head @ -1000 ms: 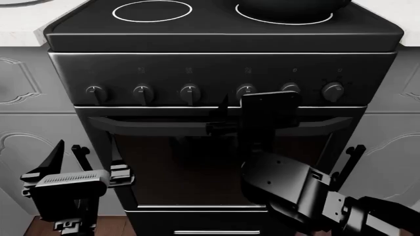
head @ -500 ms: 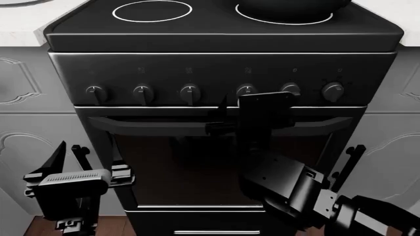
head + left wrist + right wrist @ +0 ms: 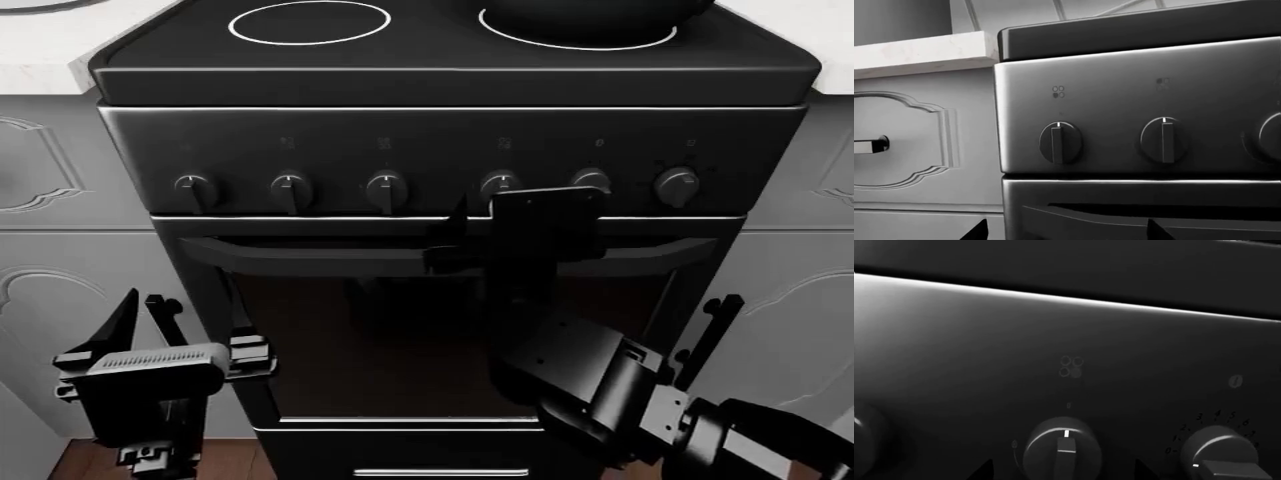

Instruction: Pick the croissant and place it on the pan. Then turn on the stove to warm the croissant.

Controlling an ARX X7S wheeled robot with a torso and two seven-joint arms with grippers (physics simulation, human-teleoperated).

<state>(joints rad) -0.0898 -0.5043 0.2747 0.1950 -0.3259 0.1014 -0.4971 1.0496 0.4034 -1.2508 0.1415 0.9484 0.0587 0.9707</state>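
From the head view, the glossy black deep pan (image 3: 594, 18) sits on the black freestanding stove's (image 3: 454, 140) front-right burner, and the left tool (image 3: 140, 330) hangs low with its fingers wide apart. The right tool (image 3: 454, 245) is raised near the knobs, its spread impossible to tell. Only the right wrist view shows a numbered dial knob (image 3: 1224, 455); no croissant shows in any view.

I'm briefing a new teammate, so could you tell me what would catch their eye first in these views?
The black stove fills the head view, its row of front knobs across the control panel. The right gripper is raised close in front of the knobs right of centre, while the left gripper hangs low beside the oven door. At the top edge, the pan sits on the right burner.
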